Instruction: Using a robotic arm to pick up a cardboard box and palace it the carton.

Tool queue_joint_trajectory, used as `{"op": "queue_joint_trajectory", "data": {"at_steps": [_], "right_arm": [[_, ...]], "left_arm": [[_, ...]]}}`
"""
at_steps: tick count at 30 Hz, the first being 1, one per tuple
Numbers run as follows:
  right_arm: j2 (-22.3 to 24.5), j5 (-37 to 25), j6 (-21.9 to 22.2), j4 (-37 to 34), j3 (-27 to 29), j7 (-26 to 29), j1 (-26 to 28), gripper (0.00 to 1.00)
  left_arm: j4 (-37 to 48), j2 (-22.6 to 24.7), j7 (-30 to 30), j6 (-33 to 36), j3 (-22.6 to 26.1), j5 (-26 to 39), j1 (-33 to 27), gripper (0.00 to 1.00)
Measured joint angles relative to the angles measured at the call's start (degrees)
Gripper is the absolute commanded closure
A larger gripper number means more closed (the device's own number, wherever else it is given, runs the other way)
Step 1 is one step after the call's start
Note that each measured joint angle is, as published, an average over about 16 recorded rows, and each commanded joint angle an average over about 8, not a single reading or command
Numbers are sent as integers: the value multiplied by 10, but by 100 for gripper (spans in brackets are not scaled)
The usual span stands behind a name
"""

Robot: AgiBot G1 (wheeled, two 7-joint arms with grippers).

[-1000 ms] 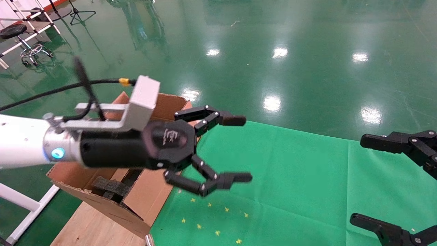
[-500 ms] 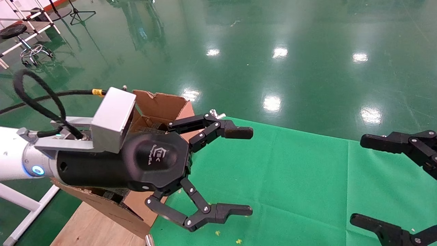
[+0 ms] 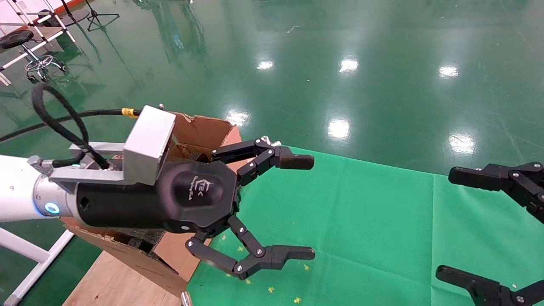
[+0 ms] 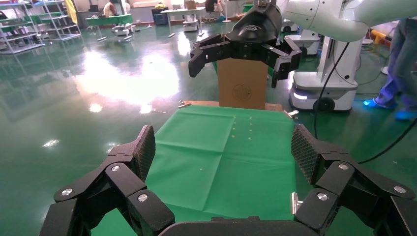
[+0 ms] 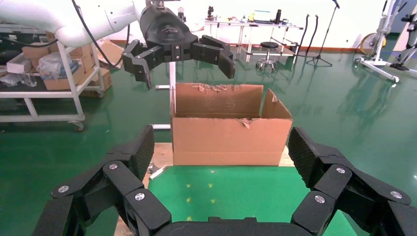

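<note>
Left gripper [image 3: 304, 208] hangs above the left edge of the green cloth [image 3: 361, 221], fingers spread wide and holding nothing; its white robotic arm [image 3: 17, 195] reaches in from the left. The carton [image 3: 199, 131] stands on the wooden board [image 3: 110, 284] at the cloth's left edge, directly beneath and behind the gripper body, torn rim up, black foam [image 3: 140, 244] showing inside. The cardboard box can be seen only in the left wrist view. Right gripper [image 3: 467, 225] is held over the right edge of the cloth, fingers likewise spread and empty
</note>
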Motion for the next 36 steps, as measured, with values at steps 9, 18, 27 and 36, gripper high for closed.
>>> {"op": "queue_joint_trajectory", "data": {"at_steps": [9,18,27,36], "right_arm": [[0,0,0,0,0,0,0,0],[0,0,0,0,0,0,0,0],[0,0,0,0,0,0,0,0],[0,0,0,0,0,0,0,0]], "left_arm": [[2,0,-1,-1,2,3,-2,0],[3,1,-1,-2,3,4,-3,0],[3,1,-1,-2,3,4,-3,0],[3,1,-2,-3,3,5,-4,0]]}}
